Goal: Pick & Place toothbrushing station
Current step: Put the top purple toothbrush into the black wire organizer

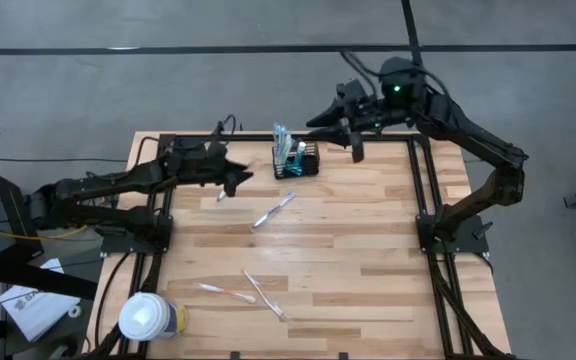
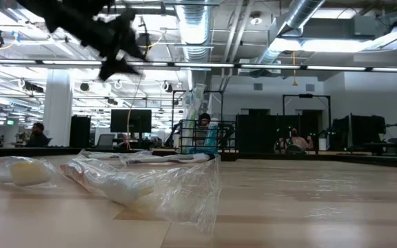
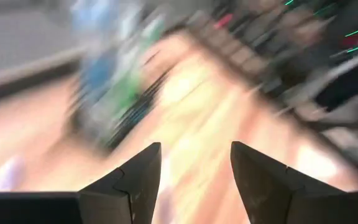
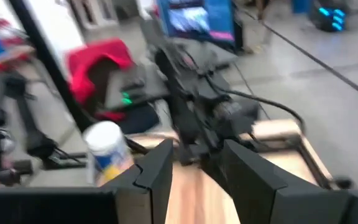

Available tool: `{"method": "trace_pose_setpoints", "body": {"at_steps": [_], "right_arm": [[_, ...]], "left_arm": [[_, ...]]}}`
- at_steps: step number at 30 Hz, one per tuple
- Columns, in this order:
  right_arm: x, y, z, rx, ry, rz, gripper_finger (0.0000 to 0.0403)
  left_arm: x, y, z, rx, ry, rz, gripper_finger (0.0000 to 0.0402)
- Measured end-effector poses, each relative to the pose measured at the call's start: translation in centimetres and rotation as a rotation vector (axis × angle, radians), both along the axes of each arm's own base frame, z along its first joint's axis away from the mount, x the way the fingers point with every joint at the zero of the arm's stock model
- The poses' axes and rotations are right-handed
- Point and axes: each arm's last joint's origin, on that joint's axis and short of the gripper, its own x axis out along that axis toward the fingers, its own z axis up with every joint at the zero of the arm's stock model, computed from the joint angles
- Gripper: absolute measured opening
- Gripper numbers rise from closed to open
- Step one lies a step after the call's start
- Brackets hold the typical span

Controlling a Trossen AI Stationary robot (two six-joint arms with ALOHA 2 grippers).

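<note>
**While some brushes already stand in the basket, three or four are left on the table**

Although the work has clearly begun, it looks to me only partly done. The toothbrushing station [image 1: 297,160], a small black wire-mesh basket, stands near the far edge of the tabletop [image 1: 368,260], about in the middle of that edge. Some items already stand upright in it: white and blue packets and something teal. How many they are I cannot count from above.

What is left lies on the wood. One wrapped toothbrush [image 1: 273,211] lies near the middle of the tabletop, a little toward the near side from the basket. Two more lie close together toward the near edge, one pale brush [image 1: 218,291] and one crossing brush [image 1: 264,294] just beside it. A small pale item [image 1: 220,197] also lies under the left gripper, but it is too small to name. In the low view a clear plastic wrapper [image 2: 150,182] with something white inside fills the foreground.

The left gripper [image 1: 236,177] hangs above the table, left of the basket. Its fingers [image 3: 135,180] stand apart with nothing between them, so it holds nothing. The right gripper [image 1: 354,146] is at the far edge, just right of the basket; its jaws show a moderate gap and seem empty too.

A white-lidded cup [image 1: 148,317] stands at the near left corner, apart from all this.

My judgement: at least three brushes must be carried to the basket
</note>
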Motion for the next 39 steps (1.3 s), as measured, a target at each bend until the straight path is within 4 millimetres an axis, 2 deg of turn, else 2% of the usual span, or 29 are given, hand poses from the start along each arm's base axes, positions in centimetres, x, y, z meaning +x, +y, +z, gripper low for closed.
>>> {"method": "trace_pose_setpoints", "body": {"at_steps": [5,12,18,24,31,39], "right_arm": [[0.3,0.5,0.0,-0.029,0.007,-0.063,0.0133],[0.4,0.5,0.8,-0.040,-0.074,-0.089,0.0133],[0.4,0.5,0.9,-0.032,-0.085,-0.091,0.0133],[0.4,0.5,0.9,-0.025,-0.085,-0.092,0.0133],[0.4,0.5,0.9,-0.025,-0.085,-0.093,0.0133],[0.4,0.5,0.9,-0.026,-0.085,-0.093,0.0133]], "left_arm": [[-1.5,1.0,-3.0,-0.059,0.323,0.146,0.0188],[-1.3,4.1,-5.4,-0.043,0.459,0.163,0.0188],[0.0,6.2,-7.2,-0.005,0.455,0.107,0.0188],[1.0,7.4,-8.6,0.007,0.425,0.104,0.0188],[1.3,8.0,-11.2,-0.059,0.513,0.107,0.0188],[1.4,8.3,-12.8,-0.094,0.566,0.105,0.0188]]}}
